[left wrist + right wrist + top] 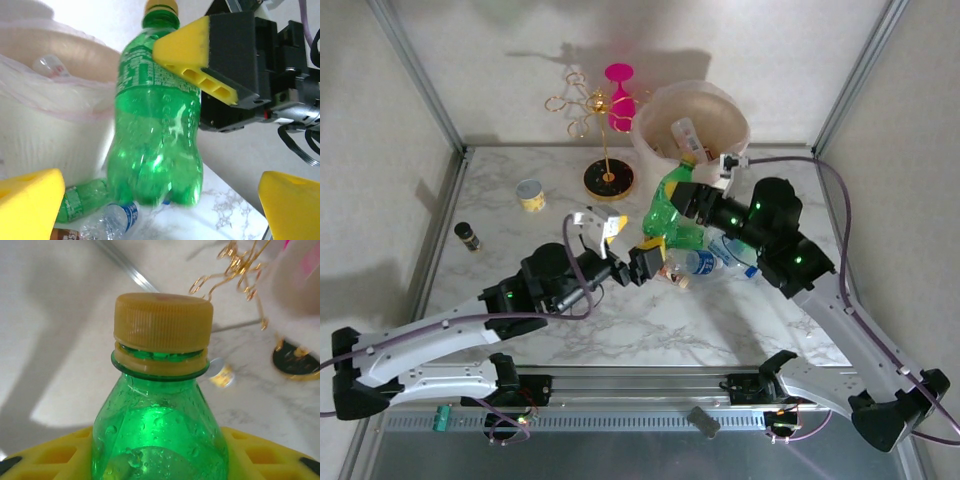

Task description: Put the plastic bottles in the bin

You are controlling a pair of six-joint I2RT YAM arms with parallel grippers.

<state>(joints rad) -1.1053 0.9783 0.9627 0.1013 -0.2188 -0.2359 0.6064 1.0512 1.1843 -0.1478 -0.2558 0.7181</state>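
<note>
- Lining the cell: marble tabletop [650, 325], grey walls [380, 150].
- Gold wire stand [603, 140] at 9 o'clock from bin [725, 108].
- Right gripper [682, 196] clamps green bottle [155, 150]; left gripper [650, 262] gapes.

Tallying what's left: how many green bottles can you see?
2: upright bottle in the right gripper beside the bin; lying bottle on the table below it. Others may be hidden.

Yellow-capped green bottle [159, 432] in claw [160, 460]
</note>
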